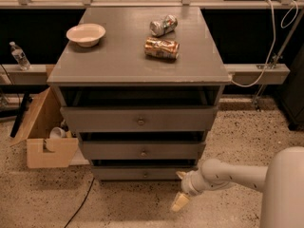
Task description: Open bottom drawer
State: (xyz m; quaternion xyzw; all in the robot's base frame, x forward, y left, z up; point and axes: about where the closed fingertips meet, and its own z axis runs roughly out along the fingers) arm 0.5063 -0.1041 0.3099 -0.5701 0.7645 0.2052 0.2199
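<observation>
The grey cabinet [137, 61] has three drawers. The bottom drawer [118, 174] is the lowest and slimmest front, with a small round knob [146, 175] at its centre, and it looks shut. My gripper [180, 189] hangs low at the right end of that front, to the right of the knob and not touching it. It is open and empty: one cream finger points up near the drawer front, the other fingertip [178, 203] points down toward the floor. My white arm [228, 175] reaches in from the lower right.
The top drawer [140, 118] and middle drawer [142, 150] sit above. On the cabinet top lie a white bowl [86, 33] and two cans [162, 48]. A cardboard box [45, 137] stands at the left. A black cable [80, 205] runs over the floor.
</observation>
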